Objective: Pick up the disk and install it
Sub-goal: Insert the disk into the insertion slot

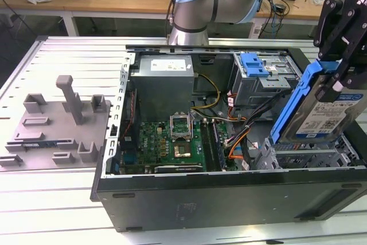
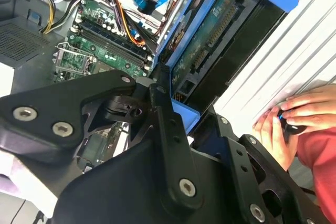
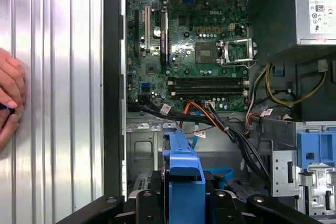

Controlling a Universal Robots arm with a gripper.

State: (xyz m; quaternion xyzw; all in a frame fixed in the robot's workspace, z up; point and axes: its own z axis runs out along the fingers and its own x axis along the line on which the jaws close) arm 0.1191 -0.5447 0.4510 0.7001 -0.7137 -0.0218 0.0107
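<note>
In the exterior view, an open computer case [image 1: 229, 199] lies on a slatted metal surface [image 1: 57, 199]. The gripper [image 1: 337, 78] hangs over the case's front corner at the exterior view's right. Its fingers [image 1: 327, 38] pinch the disk [image 1: 335, 113] by the top of its blue carrier [image 1: 298, 98]. The disk is off the surface, steeply tilted, with its lower edge just above the drive cage [image 1: 309, 156] in that corner.

In the second wrist view, the fingers [image 2: 160, 103] press on the carrier from both sides. The disk's [image 2: 210, 35] circuit-board face is turned toward the camera. A person's hand [image 2: 294, 114] rests on the surface beside the case's wall.

In the first wrist view, the carrier [image 3: 184, 171] appears edge-on between the fingers [image 3: 149, 203], over the drive cage [image 3: 144, 150]. A bundle of cables [image 3: 231, 129] runs just beside that bay, near the motherboard's [image 3: 199, 51] edge.

The step in hand appears to be seating the disk in the cage. Doing it well probably means bringing the tilt into line with the cage's rails, so that both sides of the carrier enter together. The grip should stay firm near the carrier's top. Descent should be slow, and the cables must stay out of the bay so nothing is trapped under the disk. A skewed entry could jam the carrier against the cage wall.
</note>
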